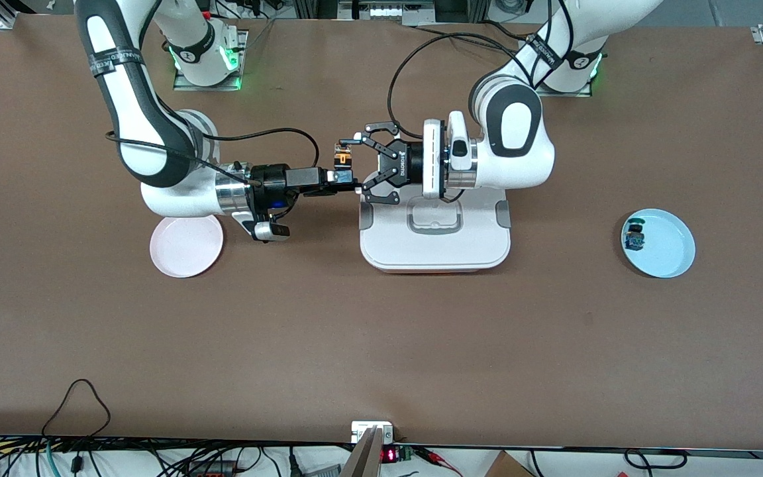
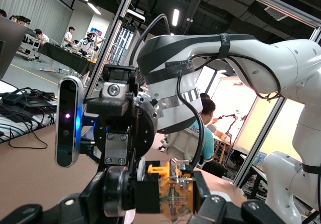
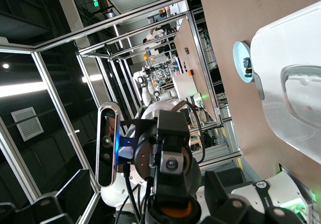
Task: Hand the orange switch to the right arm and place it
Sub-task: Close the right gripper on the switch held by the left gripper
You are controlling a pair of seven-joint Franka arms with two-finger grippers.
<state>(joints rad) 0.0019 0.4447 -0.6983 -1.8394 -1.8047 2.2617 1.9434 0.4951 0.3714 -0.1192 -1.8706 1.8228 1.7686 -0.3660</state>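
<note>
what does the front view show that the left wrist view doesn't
Only the front view shows the table layout: the pink plate near the right arm's end, the white lidded box in the middle, the blue plate with the small blue-and-green component near the left arm's end, and both arms meeting above the table.

Only the left wrist view shows the switch's amber circuit face close up and the right arm's wrist camera.

Both show the orange switch, the shut left gripper on it, and the open right gripper.

Orange switch (image 1: pixel 343 159) held aloft at the handover point.
The tiny black part with orange-amber pieces hangs above the table, just off the white lidded box (image 1: pixel 434 238), pinched by the left gripper (image 1: pixel 359 162); the right arm (image 1: pixel 156 142) reaches in beside it.
</note>
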